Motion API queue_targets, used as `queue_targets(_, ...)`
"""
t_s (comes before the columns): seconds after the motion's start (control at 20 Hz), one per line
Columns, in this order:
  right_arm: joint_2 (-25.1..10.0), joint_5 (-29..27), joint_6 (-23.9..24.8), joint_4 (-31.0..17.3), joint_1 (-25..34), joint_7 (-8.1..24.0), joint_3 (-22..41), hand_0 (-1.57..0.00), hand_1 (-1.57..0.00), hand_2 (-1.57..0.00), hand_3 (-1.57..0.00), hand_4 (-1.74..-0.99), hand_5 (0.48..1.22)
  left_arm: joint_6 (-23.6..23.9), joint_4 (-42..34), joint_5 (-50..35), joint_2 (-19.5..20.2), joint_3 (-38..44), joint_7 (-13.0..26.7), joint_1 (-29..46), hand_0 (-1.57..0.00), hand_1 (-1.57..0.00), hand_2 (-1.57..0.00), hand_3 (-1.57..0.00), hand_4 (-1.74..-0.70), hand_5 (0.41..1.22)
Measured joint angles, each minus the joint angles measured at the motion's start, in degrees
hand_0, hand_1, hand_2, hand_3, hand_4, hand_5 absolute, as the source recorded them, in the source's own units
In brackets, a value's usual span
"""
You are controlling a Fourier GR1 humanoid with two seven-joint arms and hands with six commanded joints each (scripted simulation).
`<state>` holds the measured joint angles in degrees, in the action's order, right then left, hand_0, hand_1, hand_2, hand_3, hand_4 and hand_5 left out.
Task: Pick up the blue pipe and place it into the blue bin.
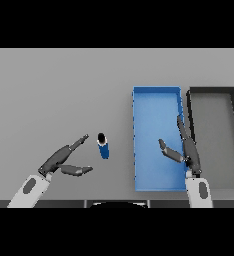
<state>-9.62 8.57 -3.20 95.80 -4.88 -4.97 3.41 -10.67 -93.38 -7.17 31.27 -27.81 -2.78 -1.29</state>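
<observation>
Spreading across the whole view, the grey surface [64, 90] carries everything else. Taking the blue bin [156, 97] as the landmark: it is a long, open tray with nothing lying inside it, though the right hand [188, 150] hangs over its right-hand part, fingers straight along the bin's right wall and thumb held out toward the bin's middle, gripping nothing. Just beside the blue bin, on its right, sits a dark bin [212, 92] of much the same shape, with a grey floor and nothing in it.

Left of the blue bin, near but not touching its left wall, the short blue pipe [103, 145] rests on the surface with its dark open end showing. Farther left of the bin, the left hand [64, 159] is spread wide, fingers reaching toward the pipe and thumb lower; the pipe lies just beyond the fingertips, apart from them.
</observation>
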Motion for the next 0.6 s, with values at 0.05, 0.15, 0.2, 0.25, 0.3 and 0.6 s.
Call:
queue_targets(0.05,0.3,0.1,0.1,0.0,0.1,-0.4,0.2,0.00,0.00,0.00,0.00,-1.213,0.625,0.1,0.8,0.2,-1.2,-0.4,0.8,-1.0,0.00,0.00,0.00,0.00,-1.15,0.451)
queue_targets(0.15,0.2,-0.4,0.0,-0.2,1.0,-0.3,-0.2,0.00,0.00,0.00,0.00,-1.217,0.626,0.0,2.3,0.5,-3.4,-1.3,0.3,-1.7,0.00,0.00,0.00,0.00,-1.15,0.456)
queue_targets(0.2,-0.2,-0.8,-0.3,0.5,0.2,-0.6,-0.4,0.00,0.00,0.00,0.00,-1.214,0.624,0.1,3.7,1.1,-4.4,-1.5,-0.5,-2.5,0.00,0.00,0.00,0.00,-1.15,0.459)
queue_targets(0.25,0.3,-0.4,-0.2,0.6,0.0,-0.4,0.1,0.00,0.00,0.00,0.00,-1.211,0.622,0.6,4.8,1.9,-5.9,-2.2,-1.0,-3.1,0.00,0.00,0.00,0.00,-1.16,0.460)
queue_targets(0.3,0.4,-0.1,0.0,0.6,0.2,0.4,0.2,0.00,0.00,0.00,0.00,-1.201,0.620,1.3,5.9,2.4,-7.6,-2.4,-1.0,-4.4,0.00,0.00,0.00,0.00,-1.15,0.460)
queue_targets(0.6,0.2,0.4,0.6,0.9,-0.7,-0.9,-0.1,0.00,0.00,0.00,0.00,-1.220,0.639,3.0,12.9,5.3,-13.7,-3.8,-1.3,-8.6,0.00,0.00,0.00,0.00,-1.08,0.435)
